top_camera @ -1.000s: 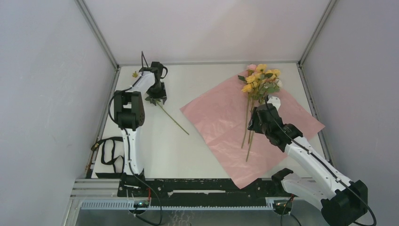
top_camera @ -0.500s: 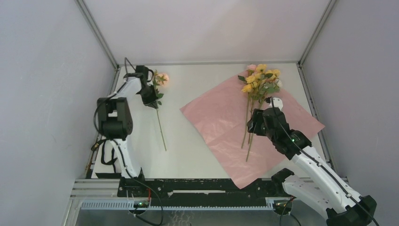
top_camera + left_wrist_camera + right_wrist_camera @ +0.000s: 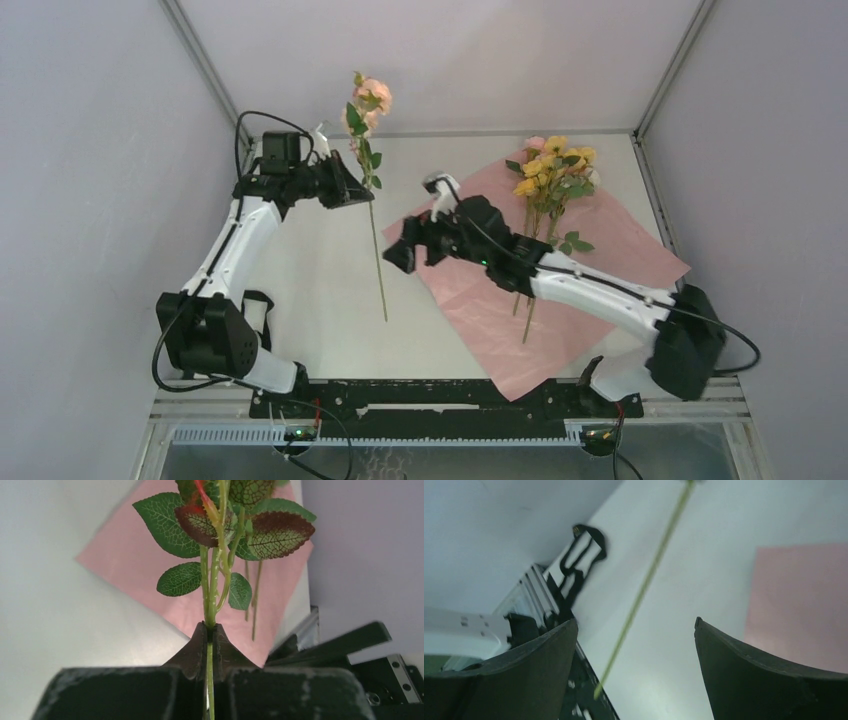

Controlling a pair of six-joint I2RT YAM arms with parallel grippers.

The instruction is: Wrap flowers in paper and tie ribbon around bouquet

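The paper [image 3: 490,330] lies flat on the right of the table [image 3: 320,300], one corner pointing left, with most of the flowers [image 3: 553,165] laid on its far part, stems running nearward. The sheet looks thin, so the right arm stretched low across it could catch it and drag both sheet and bunch out of place. One more flower [image 3: 376,250] is off the paper, held upright over the left of the table. The left claw [image 3: 350,188] is closed on its stem just under the leaves, and the long lower part hangs free. With so narrow a pinch the stem may swivel or slip during a fast carry, or its tip may snag the paper's edge. The right claw [image 3: 400,245] is wide open and empty, just right of the hanging stem. A careless move could knock the stem, or close on nothing.
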